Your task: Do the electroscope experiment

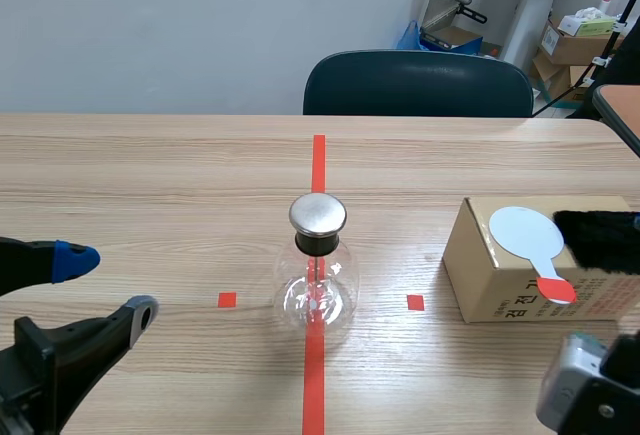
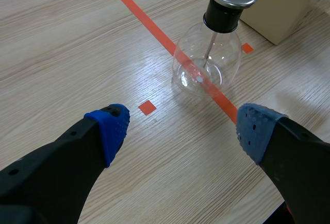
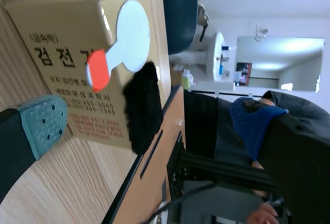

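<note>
Lighting: we log bright, even indoor light from overhead.
Shadows: we log faint, soft-edged ones beside the cardboard box (image 1: 478,277) and the glass flask (image 1: 317,293).
Glare: small highlights on the flask and its metal cap (image 1: 318,213), a pale sheen on the table (image 2: 129,74), and an overbright far room (image 3: 278,62).
</note>
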Available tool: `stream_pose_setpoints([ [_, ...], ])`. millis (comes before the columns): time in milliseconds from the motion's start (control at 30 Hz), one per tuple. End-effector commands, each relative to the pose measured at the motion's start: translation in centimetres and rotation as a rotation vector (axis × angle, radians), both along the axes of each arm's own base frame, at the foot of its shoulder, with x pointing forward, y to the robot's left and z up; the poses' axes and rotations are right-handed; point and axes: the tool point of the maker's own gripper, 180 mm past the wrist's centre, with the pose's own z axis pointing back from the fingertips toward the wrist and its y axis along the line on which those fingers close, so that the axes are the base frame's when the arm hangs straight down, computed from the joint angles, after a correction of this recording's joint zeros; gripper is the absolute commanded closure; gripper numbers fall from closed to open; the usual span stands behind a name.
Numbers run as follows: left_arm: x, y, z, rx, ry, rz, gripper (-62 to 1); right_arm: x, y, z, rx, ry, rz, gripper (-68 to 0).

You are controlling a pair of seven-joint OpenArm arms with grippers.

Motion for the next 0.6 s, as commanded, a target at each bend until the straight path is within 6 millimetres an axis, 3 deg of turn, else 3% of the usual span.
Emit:
stream_pose_setpoints([
  [0,0.2,-0.3,0.9,-0.036,-0.028,-0.001,-45.2,0.5,0.0,0.1,-0.004,-0.035,0.003,-67.9],
  [333,-1.1,-2.6,2.0,-0.165,0.007,-0.119,-45.2,1.3,-0.1,-2.1,-0.024,-0.103,-0.052,-67.9],
  [567,-2.4,-4.0,2.2,-0.204,0.033,-0.211,-45.2,2.9,-0.4,-2.4,-0.027,-0.135,-0.063,-67.9],
])
